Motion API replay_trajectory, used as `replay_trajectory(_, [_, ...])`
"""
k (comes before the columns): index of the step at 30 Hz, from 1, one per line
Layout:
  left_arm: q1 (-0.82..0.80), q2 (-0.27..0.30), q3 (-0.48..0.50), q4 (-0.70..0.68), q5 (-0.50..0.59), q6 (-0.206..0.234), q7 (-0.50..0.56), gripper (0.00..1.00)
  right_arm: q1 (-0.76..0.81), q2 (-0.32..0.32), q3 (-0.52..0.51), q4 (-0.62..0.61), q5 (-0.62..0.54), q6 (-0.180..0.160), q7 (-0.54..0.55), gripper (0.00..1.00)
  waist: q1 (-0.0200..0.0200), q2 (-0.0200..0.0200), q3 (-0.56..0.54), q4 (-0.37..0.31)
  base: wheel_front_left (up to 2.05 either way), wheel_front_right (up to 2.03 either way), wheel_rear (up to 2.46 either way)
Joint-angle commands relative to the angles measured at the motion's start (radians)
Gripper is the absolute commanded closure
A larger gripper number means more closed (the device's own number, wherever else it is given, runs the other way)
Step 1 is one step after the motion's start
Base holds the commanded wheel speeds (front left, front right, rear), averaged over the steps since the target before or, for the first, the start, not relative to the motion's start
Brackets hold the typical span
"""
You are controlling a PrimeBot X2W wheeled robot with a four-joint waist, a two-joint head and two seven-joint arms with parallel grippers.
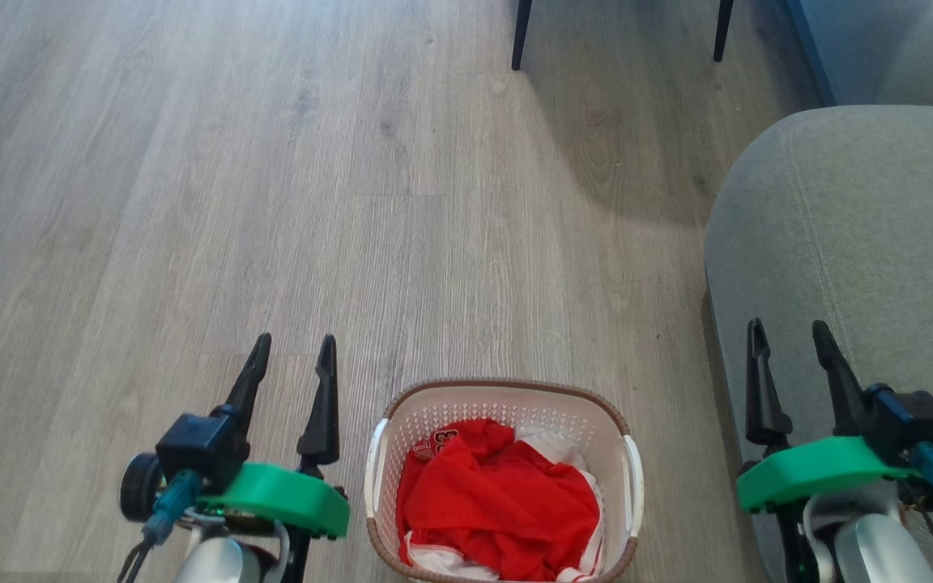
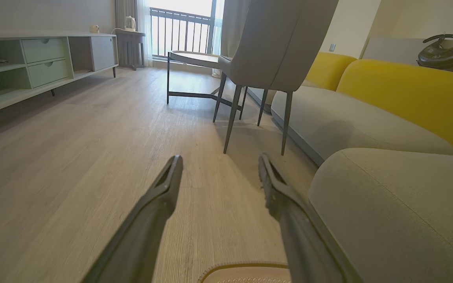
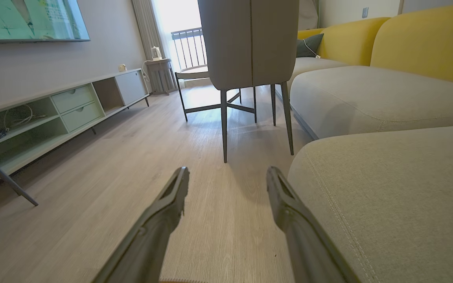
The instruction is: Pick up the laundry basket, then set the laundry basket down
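One laundry basket (image 1: 515,410) on floor (image 1: 272,202)

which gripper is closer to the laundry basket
Left. The left gripper is just left of the laundry basket; the right gripper is farther off to its right, over the grey sofa.

Head cam steeply down over floor (image 1: 272,202), laundry basket (image 1: 507,411) near; wrist cams low, level, forward, sharing chair (image 2: 273,43), sofa (image 2: 387,204).
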Motion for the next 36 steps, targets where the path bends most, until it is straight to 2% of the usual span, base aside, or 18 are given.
replay_trajectory(1, [-0.036,-0.005,0.027,-0.025,-0.003,-0.005,-0.010,0.00,-0.029,-0.005,0.021,-0.034,0.007,0.007,-0.012,0.00,0.0000,0.0000,0.000,0.000,0.00,0.00,0.00])
replay_trajectory(2, [-0.037,-0.005,0.026,-0.025,-0.002,-0.007,-0.010,0.00,-0.029,-0.005,0.022,-0.034,0.007,0.007,-0.012,0.00,0.0000,0.0000,0.001,0.000,0.00,0.00,0.00])
replay_trajectory(3, [0.000,0.000,0.000,0.005,0.000,-0.003,0.000,1.00,0.000,0.001,0.001,0.003,0.000,0.000,0.000,1.00,0.0000,0.0000,0.000,0.000,0.00,0.00,0.00])
replay_trajectory(7, [0.024,0.001,0.001,0.059,-0.007,-0.003,0.004,1.00,0.015,0.003,0.005,0.059,0.007,0.000,0.004,1.00,0.0000,0.0000,0.000,-0.001,0.00,0.00,0.00])
replay_trajectory(36, [-0.006,0.018,0.059,0.084,-0.332,-0.032,0.066,1.00,-0.010,-0.010,-0.014,0.078,0.323,0.002,0.073,1.00,0.0000,0.0000,0.000,-0.025,0.00,0.00,0.00])
